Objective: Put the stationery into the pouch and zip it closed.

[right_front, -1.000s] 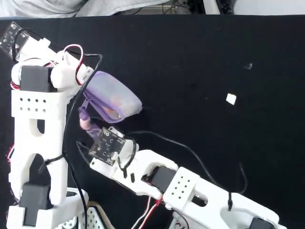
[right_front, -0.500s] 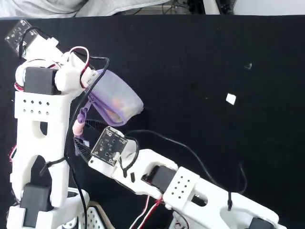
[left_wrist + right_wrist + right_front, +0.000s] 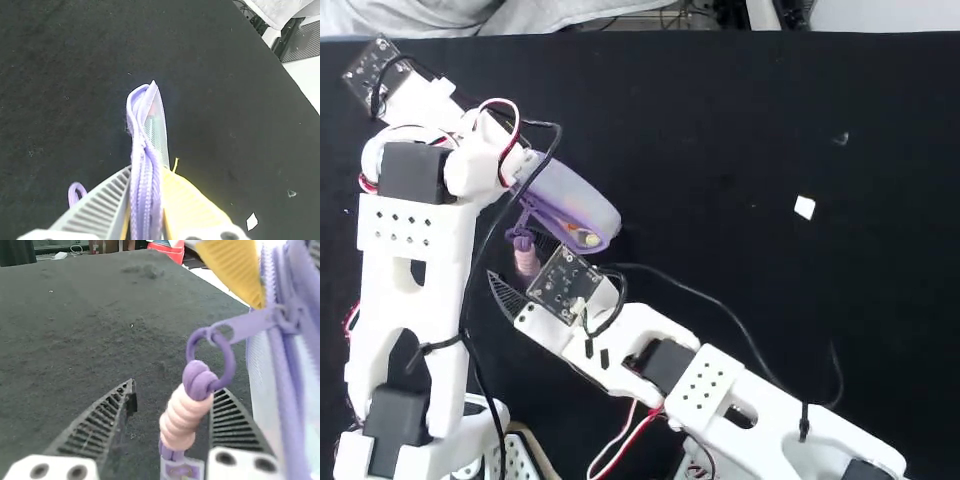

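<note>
Here: left pincer (image 3: 146, 172) clamps pouch (image 3: 150, 120); right pincer (image 3: 175, 388) agape astride charm (image 3: 182, 422); white scrap (image 3: 805, 208) apart.

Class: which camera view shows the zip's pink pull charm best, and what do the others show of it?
Right wrist view: the pull charm hangs close up, ribbed pink body and purple knot plain. The high view shows it small beside the pouch. The left wrist view: at most a purple loop.

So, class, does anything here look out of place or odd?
A small white piece lies alone on the table, apart from the pouch held in the left gripper. It may be stationery left out; too small to tell.
</note>
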`<action>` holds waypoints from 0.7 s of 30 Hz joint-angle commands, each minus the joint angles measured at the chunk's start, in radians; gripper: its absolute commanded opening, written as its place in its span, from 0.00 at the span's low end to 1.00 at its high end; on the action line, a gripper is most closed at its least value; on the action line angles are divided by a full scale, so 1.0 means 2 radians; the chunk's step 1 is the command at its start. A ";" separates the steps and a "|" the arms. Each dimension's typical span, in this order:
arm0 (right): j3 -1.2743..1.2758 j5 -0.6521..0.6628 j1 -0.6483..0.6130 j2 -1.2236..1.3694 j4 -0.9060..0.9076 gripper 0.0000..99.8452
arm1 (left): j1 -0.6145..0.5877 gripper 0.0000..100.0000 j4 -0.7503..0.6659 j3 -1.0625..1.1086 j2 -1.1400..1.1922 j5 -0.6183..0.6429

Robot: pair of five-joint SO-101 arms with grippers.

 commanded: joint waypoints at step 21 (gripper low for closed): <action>-0.010 -0.005 0.023 -0.174 0.141 0.20 | -0.008 0.03 -0.058 0.066 -0.091 0.001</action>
